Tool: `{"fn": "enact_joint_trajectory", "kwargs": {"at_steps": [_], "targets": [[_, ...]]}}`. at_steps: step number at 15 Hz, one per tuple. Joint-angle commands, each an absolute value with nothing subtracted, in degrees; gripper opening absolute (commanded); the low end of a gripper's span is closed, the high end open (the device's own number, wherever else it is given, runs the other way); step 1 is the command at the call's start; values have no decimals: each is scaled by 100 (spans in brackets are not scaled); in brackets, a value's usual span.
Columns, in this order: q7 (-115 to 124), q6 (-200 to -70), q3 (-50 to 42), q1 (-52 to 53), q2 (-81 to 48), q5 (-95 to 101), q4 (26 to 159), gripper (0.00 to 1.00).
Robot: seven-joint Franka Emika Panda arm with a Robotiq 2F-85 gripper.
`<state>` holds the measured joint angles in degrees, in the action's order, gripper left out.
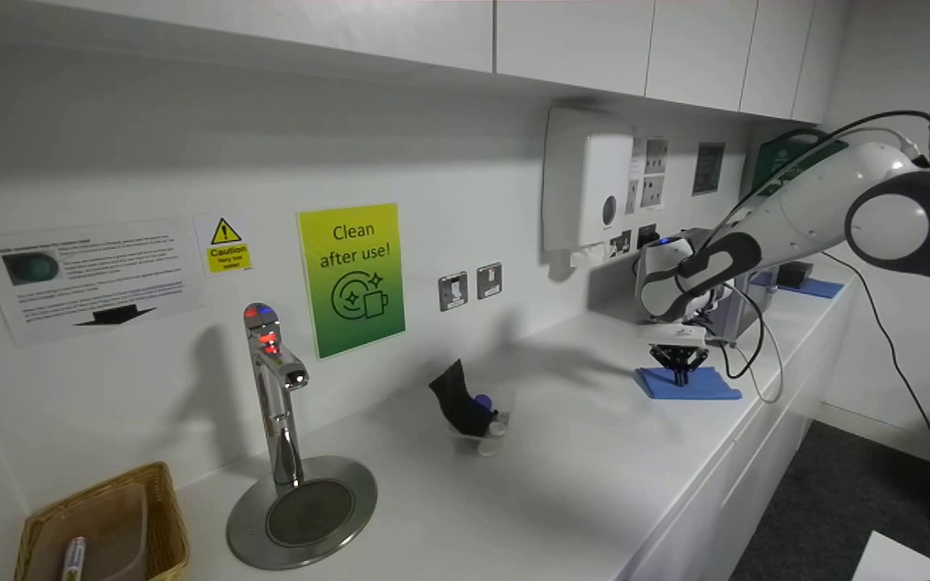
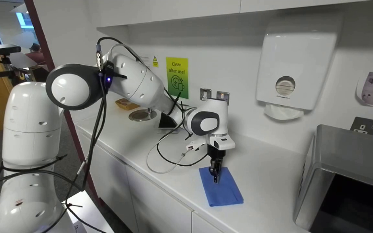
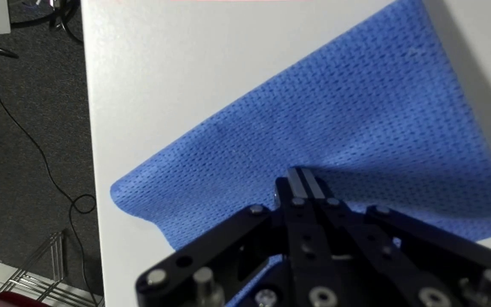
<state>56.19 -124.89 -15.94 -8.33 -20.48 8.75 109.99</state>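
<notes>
Blue folded cloth of perforated fabric (image 2: 224, 192), the only piece beneath me, lies on the long white counter (image 2: 264, 181), near its edge. My black metal claw (image 3: 300, 172) points down at it, two fingers (image 3: 296, 185) pressed together with their tips touching the fabric; whether any of it is caught between them I cannot tell. Only the wrist view shows how it creases rightward from there, and a dark red rounded shape (image 3: 15, 300) at near left. In an exterior view one grey metal box with a dark front (image 2: 348, 161) stands right of the cloth. A second blue cloth (image 1: 824, 287) shows only in an exterior view, far right, one small black box (image 1: 794, 274) on or beside it. Both exterior views show one white paper-towel dispenser (image 2: 298, 64) and two metal switch plates (image 2: 205, 94). One chrome tap (image 1: 275, 395) stands unobstructed at left in an exterior view; in an exterior view my white arm (image 2: 134, 77) covers most of it.
</notes>
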Motion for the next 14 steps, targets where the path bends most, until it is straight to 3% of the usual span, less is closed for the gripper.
{"fn": "enact_joint_trajectory", "kwargs": {"at_steps": [1,14], "targets": [[5761,-12785,-1678,-972,-2428,668,10606,0],[5744,-12741,-1697,-1525,-3709,-415,8491,0]]}}
